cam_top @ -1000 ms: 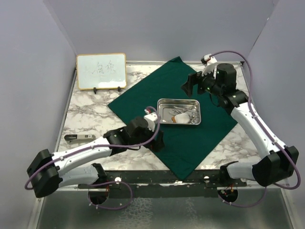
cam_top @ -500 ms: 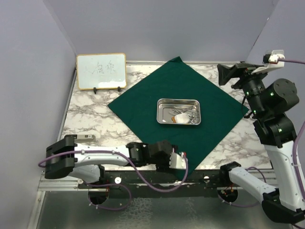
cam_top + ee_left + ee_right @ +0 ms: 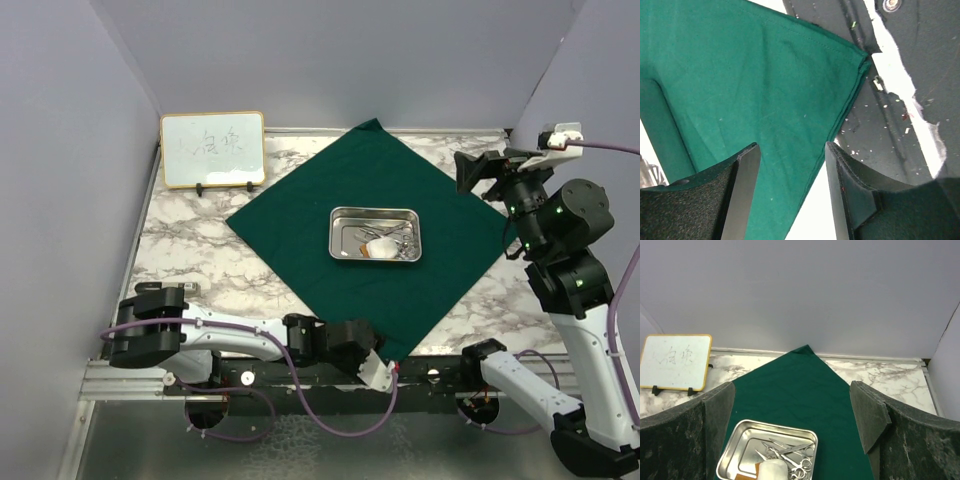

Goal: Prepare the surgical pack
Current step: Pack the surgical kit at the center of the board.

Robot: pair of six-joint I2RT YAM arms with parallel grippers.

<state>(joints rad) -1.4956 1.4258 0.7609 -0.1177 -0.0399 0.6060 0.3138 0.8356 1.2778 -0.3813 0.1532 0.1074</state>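
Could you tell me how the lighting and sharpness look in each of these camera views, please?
Top external: soft, even light, slight sheen on the steel tray. Left wrist: green drape sharp, a pale strip beside it blown out to white. Right wrist: scene sharp, its own fingers loom large and dark at the edges.

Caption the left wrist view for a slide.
Open left hand straddling the edge of the green drape near its corner.
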